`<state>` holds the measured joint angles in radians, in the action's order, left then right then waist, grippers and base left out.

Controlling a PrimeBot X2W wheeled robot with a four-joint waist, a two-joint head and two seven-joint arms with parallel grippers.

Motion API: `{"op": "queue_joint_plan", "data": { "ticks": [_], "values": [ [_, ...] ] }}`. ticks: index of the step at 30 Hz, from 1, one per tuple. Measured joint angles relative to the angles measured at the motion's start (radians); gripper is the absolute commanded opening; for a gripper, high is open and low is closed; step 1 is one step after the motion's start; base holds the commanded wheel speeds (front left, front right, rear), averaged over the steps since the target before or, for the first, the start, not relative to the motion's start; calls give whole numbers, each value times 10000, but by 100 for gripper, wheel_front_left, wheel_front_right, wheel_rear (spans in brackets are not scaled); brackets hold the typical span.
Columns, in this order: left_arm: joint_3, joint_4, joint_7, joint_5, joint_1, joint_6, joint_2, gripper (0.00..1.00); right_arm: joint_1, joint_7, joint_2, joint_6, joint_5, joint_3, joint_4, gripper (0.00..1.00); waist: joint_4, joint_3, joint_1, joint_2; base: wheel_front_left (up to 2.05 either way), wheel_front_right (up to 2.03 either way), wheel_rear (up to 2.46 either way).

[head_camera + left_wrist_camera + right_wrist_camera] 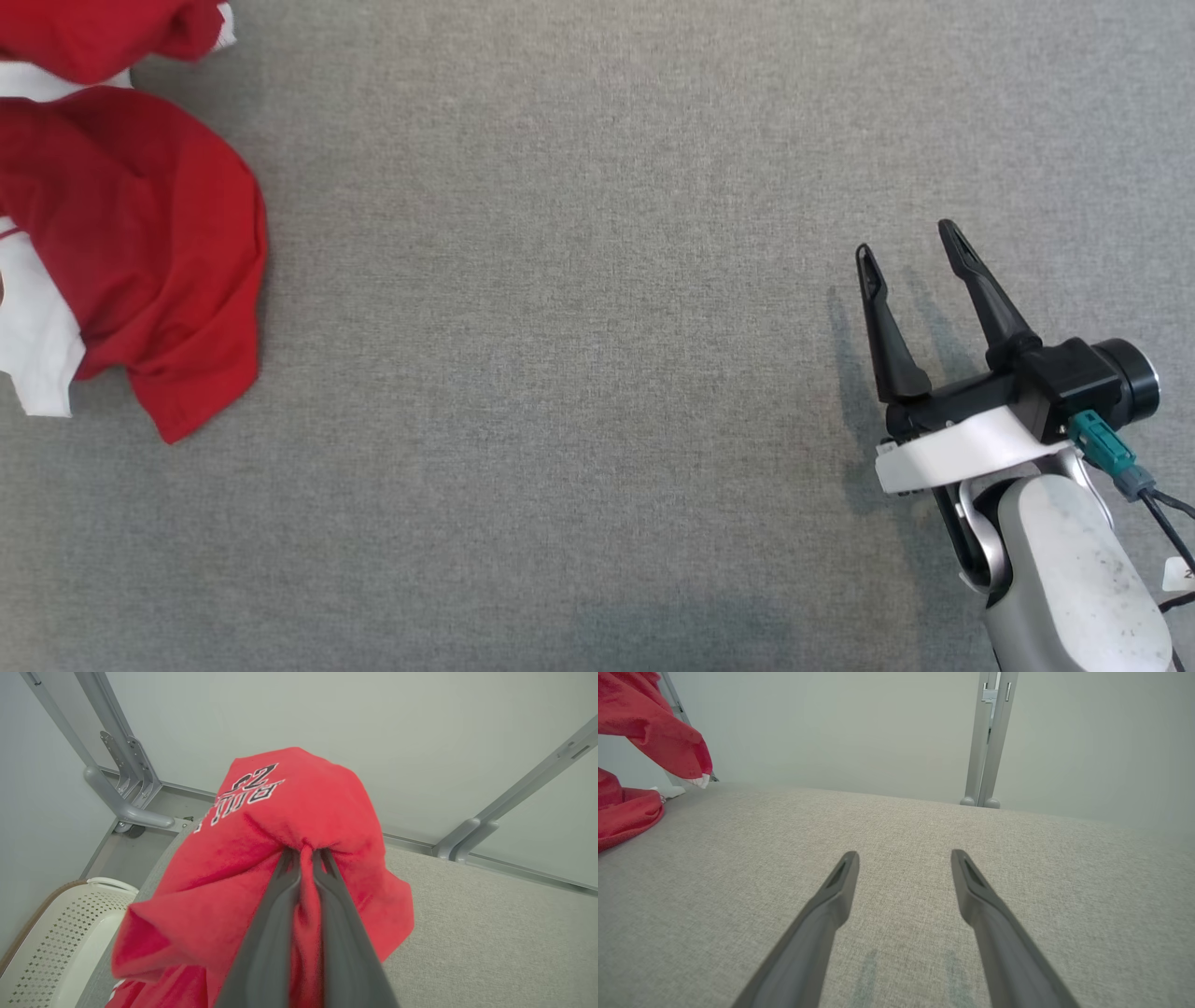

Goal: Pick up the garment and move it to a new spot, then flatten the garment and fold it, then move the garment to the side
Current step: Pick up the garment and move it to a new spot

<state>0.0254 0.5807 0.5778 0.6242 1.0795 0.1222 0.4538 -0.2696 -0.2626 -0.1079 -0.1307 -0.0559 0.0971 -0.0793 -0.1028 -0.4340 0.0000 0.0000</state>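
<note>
Early days on this one, I'd say. Closest to the robot, the right gripper (pixel 906 237) hangs just over the grey table (pixel 579 373) with its fingers spread wide and nothing in them, well apart from the cloth. Over at the table's left edge is the red garment (pixel 159 243), white trim showing, all bunched up and nowhere near flat. The left gripper (pixel 306 851) has its fingers clenched on a pinch of that red fabric, which drapes down around them. So the pick-up looks underway, with part of the garment raised and part lying on the table. Moving it to a new spot, flattening, folding and shifting it aside all look left to do. Past the table edge sits a white perforated basket (pixel 56 938); can't tell what's in it, since the inside is out of sight.
</note>
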Motion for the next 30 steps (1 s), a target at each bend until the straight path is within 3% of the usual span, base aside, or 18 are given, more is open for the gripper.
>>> {"op": "queue_joint_plan", "data": {
  "ticks": [4, 10, 19, 25, 30],
  "values": [
    [-142, -589, 50, 397, 26, 15, -117, 0, 251, 0, 67, 0, -33, -40, -33, 100, -62, 428, 0, 0, 0, 0, 0],
    [-865, -2330, 286, 1151, -719, 54, -813, 0, 649, 0, 207, 0, -79, -372, 109, 100, -75, 1066, 0, 0, 0, 0, 0],
    [-2197, -5411, 393, 2504, -3554, 63, -2364, 0, 1432, 0, 305, 0, -88, -922, 650, 100, 95, 2055, -1, 0, 0, 0, 0],
    [-3739, -6439, 23, 2107, -5403, 63, -3244, 0, 1753, 0, 334, 0, -86, -1108, 1089, 100, 439, 2549, -1, 0, 0, 0, 0],
    [-4642, -5754, -1147, 1101, -5940, 65, -3509, 0, 1945, 0, 351, 0, -88, -1074, 1360, 100, 910, 2740, -1, 0, 0, 0, 0]
  ]
}}
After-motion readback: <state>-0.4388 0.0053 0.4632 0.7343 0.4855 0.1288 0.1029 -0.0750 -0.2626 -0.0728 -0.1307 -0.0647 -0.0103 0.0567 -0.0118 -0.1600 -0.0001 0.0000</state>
